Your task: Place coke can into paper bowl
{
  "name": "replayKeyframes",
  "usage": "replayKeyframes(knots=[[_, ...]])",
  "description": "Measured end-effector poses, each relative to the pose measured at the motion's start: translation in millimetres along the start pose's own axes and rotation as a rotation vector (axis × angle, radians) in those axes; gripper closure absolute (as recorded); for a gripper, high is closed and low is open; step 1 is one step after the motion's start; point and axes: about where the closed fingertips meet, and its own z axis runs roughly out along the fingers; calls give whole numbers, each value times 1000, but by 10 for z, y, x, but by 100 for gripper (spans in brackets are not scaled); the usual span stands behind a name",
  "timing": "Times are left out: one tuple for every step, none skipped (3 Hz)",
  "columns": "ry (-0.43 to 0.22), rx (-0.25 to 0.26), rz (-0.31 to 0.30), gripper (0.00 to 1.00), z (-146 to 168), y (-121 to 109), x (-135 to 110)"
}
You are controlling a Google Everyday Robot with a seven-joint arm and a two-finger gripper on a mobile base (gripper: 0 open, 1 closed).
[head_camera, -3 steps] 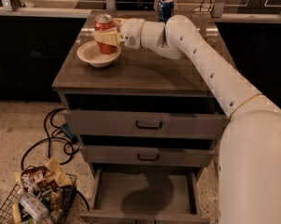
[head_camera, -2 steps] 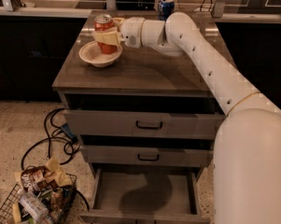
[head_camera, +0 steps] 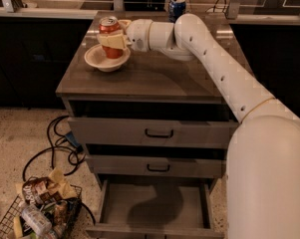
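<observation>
The coke can (head_camera: 109, 27), red with a silver top, stands upright inside the off-white paper bowl (head_camera: 96, 59) at the left of the cabinet top. My gripper (head_camera: 112, 40) reaches in from the right and is opening around the can, its pale fingers still around the can's middle. The can's base is hidden by the bowl's rim, so I cannot tell whether it rests on the bowl's floor or hangs just above it.
A blue can (head_camera: 177, 6) stands at the back edge of the brown cabinet top (head_camera: 154, 76). The bottom drawer (head_camera: 154, 205) is pulled open. A wire basket of trash (head_camera: 37, 210) and black cables (head_camera: 60, 143) lie on the floor at the left.
The can has sunk slightly lower into the bowl with the gripper now opening around it. The arm has barely moved otherwise.
</observation>
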Motion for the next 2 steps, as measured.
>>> replayKeyframes(knots=[[-1,-7,1,28,41,25,-1],[-2,-11,1,5,66,40,-2]])
